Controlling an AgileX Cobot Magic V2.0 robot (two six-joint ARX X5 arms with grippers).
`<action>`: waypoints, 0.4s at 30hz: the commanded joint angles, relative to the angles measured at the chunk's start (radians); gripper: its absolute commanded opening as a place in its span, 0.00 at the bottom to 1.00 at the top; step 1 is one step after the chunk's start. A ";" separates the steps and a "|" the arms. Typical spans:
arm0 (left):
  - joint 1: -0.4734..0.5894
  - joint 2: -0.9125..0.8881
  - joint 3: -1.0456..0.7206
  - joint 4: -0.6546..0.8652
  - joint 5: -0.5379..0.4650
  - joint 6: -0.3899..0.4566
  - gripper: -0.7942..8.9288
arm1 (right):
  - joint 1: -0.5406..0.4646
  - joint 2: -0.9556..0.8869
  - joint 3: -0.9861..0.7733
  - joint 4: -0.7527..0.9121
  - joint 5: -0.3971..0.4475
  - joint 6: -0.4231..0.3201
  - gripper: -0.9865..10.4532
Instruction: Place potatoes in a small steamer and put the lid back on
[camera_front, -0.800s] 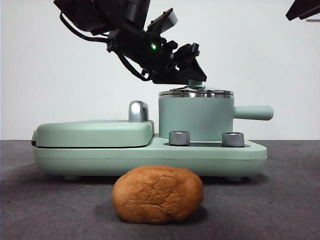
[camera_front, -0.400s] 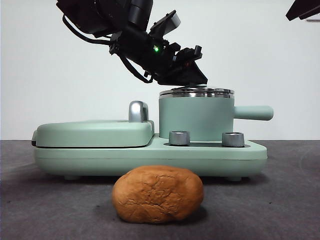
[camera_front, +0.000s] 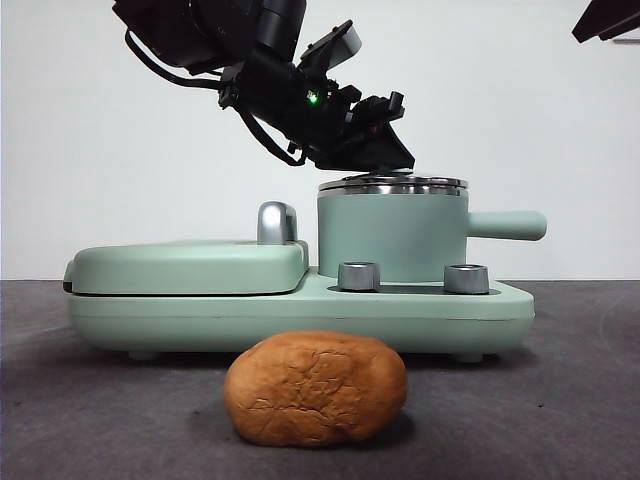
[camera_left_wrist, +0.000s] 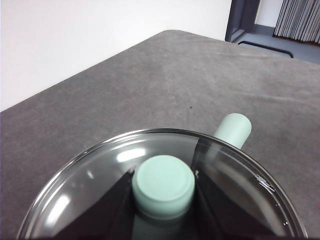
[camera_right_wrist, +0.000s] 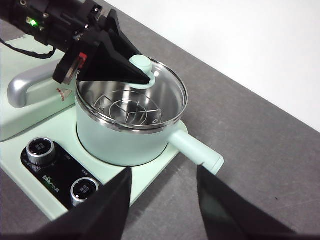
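We see the left tool (camera_right_wrist: 142, 75) closed on the small mint green knob of the round glass lid with its shiny steel rim (camera_left_wrist: 165, 186), which sits on the mint green cylindrical steamer pot (camera_front: 392, 237) with a straight side handle. The large oval orange-brown potato with rough, cracked skin (camera_front: 315, 388) lies on the grey desk (camera_front: 560, 400) just before the appliance. The right tool (camera_right_wrist: 162, 207) hovers apart from the pot, jaws part open.
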 joint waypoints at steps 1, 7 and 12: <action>-0.001 -0.035 0.028 0.007 -0.028 0.047 0.09 | 0.005 0.005 0.016 0.005 0.003 0.006 0.27; 0.002 -0.140 0.029 -0.055 -0.029 0.057 0.09 | 0.005 0.005 0.016 0.006 0.003 0.023 0.27; 0.004 -0.266 0.029 -0.169 -0.029 0.057 0.09 | 0.012 0.005 0.016 0.006 0.003 0.023 0.27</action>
